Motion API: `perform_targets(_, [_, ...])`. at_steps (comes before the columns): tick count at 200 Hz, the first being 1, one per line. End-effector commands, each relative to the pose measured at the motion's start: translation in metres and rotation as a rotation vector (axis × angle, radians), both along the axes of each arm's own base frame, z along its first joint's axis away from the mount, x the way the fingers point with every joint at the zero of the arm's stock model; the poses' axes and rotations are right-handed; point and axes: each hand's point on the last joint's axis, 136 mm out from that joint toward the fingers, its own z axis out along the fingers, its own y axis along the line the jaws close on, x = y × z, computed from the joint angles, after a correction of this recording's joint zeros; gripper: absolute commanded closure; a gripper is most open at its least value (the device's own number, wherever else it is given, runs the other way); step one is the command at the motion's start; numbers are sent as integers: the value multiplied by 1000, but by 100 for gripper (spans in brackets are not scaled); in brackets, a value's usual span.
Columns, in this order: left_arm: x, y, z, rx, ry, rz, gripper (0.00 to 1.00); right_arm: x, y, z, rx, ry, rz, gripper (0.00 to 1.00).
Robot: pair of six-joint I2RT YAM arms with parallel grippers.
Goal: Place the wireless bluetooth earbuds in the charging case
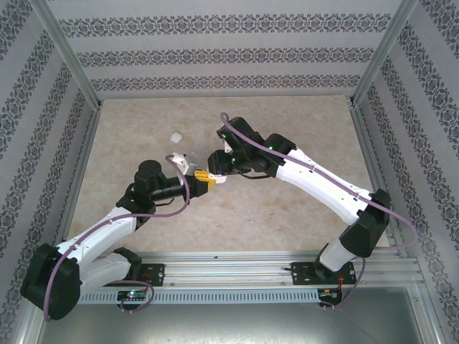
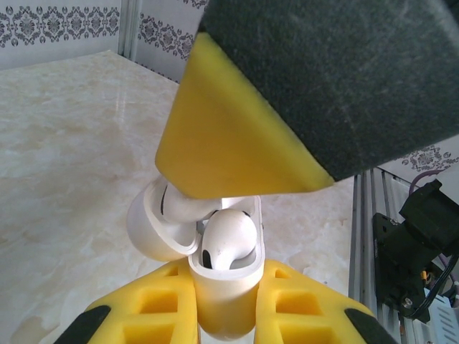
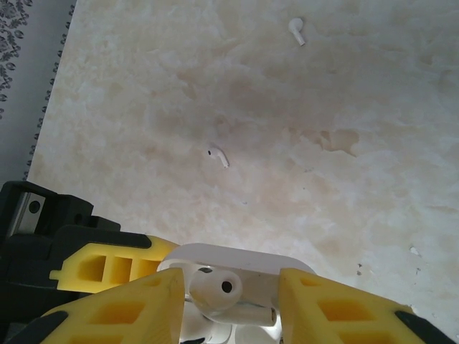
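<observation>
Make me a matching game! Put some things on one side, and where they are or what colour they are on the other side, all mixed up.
Things:
1. open charging case
2. earbud between the two grippers
3. two loose earbuds
4. right fingers

Places or colours:
A. lying on the table
B. yellow
C. gripped by the left fingers
D. poking out of the case

Pairs: 1-C, 2-D, 3-A, 4-B.
</observation>
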Motion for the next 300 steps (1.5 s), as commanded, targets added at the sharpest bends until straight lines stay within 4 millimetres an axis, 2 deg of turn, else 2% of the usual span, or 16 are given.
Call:
perform_targets(1, [1,0,16,-9,-64,-2,100,5,9,4,35,13,1,61])
perform_targets(76, [3,1,8,20,-55,7,100,8,16,-17,23,73,4,68])
perform_targets(143, [9,3,-25,82,-11,25,100,22,17,-52,117,156,-6,77])
perform_targets(187, [15,0,-40,91,20,32,100,25,9,-76,143,214,-19,81])
perform_targets(244, [20,-1,-44,88,31,40,100,31,7,-82,147,215,-30,83])
perform_targets(272, [21,1,-42,86,35,58,100,40,4,-70,159,159,-60,85])
perform_targets(300, [20,3,-35,70,22,70,100,50,-1,-49,194,56,-95,85])
